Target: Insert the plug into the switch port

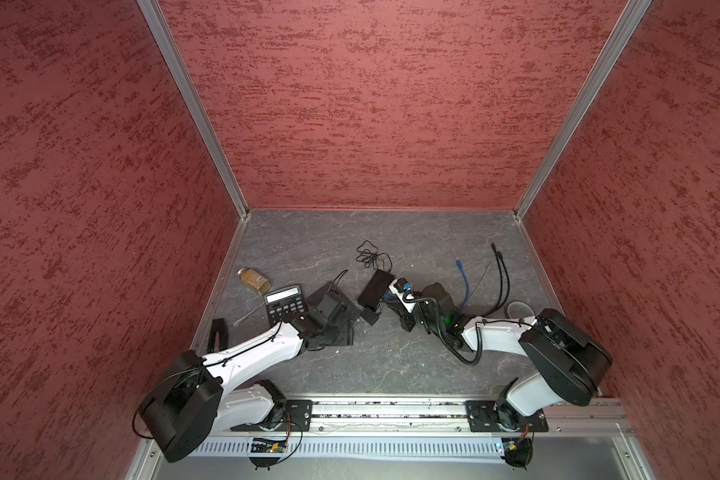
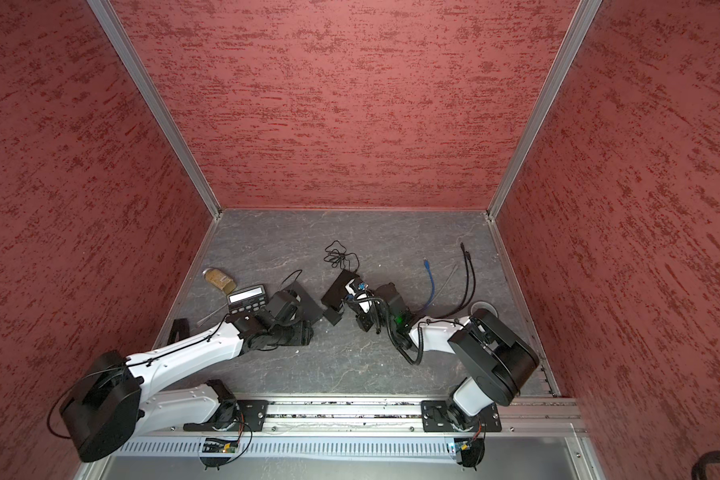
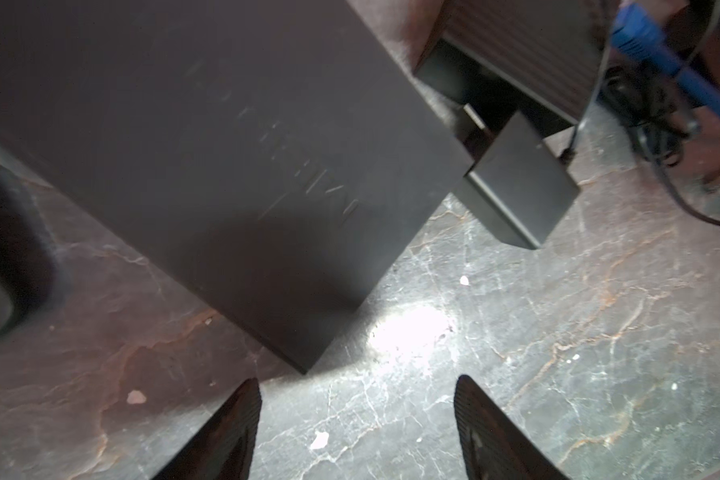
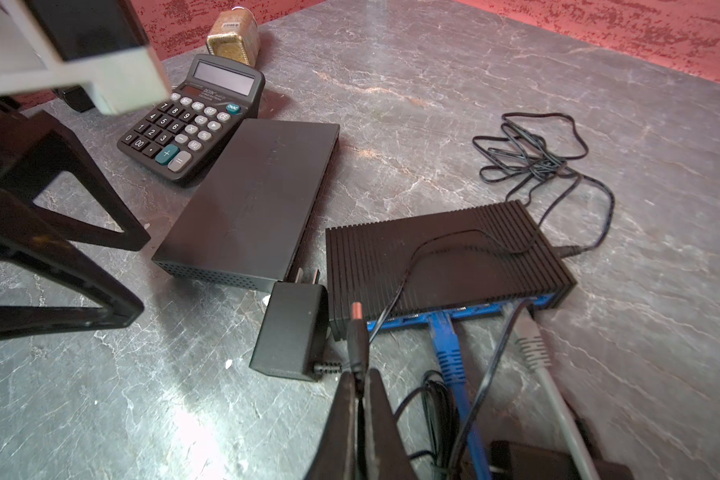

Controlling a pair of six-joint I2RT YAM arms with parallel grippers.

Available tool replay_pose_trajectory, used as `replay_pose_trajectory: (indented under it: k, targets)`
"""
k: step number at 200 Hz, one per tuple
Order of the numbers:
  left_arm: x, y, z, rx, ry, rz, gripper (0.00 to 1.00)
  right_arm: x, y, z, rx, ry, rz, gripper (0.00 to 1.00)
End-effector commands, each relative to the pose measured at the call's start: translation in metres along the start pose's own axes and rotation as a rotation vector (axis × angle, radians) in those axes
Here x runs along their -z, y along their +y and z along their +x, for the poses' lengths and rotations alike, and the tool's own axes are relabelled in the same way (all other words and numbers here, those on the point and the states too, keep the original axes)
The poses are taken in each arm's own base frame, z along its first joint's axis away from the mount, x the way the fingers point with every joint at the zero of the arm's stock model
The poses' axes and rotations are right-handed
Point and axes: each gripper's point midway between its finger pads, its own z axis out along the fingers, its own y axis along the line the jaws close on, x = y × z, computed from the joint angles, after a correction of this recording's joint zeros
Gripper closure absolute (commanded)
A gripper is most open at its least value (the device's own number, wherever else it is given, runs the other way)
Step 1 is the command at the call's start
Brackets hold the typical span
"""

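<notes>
The right gripper (image 4: pixel 360 376) is pinched shut on the tail of the barrel plug (image 4: pixel 357 332), beside the adapter (image 4: pixel 289 328) and ribbed switch (image 4: pixel 445 257); the left gripper (image 3: pixel 356 388) gapes empty near the flat switch (image 3: pixel 225 166); so slim a hold may let the plug pivot off line at insertion.

The calculator (image 4: pixel 192 120) keys show digits 0 to 9, "00", "CE", "MU", a large "+" and "=". Raised lettering on the flat black switch (image 4: pixel 250 199) and the jar (image 4: pixel 233 39) label cannot be read.
</notes>
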Motion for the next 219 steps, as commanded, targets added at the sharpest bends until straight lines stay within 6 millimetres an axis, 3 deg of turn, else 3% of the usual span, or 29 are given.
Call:
replay_pose_trajectory:
  k: [1, 77, 82, 128, 183, 219]
  targets:
    - [-0.008, -0.004, 0.001, 0.012, 0.009, 0.028, 0.25, 0.006, -0.006, -0.005, -0.011, -0.027, 0.034, 0.95]
    - [-0.025, -0.031, -0.033, -0.066, -0.067, 0.103, 0.25, 0.021, -0.015, 0.008, -0.015, -0.013, 0.101, 0.95]
    - [-0.027, -0.032, -0.036, -0.072, -0.068, 0.102, 0.25, 0.026, -0.014, 0.000, -0.010, -0.038, 0.103, 0.95]
    - [-0.043, -0.054, -0.068, -0.102, -0.084, 0.167, 0.25, 0.035, -0.015, 0.001, -0.014, -0.033, 0.114, 0.95]
    - [-0.064, -0.087, -0.110, -0.157, -0.078, 0.223, 0.25, 0.034, -0.015, 0.008, -0.037, -0.024, 0.112, 0.95]
    - [-0.056, -0.105, -0.125, -0.206, -0.089, 0.262, 0.25, 0.029, -0.016, 0.010, -0.072, -0.034, 0.110, 0.95]
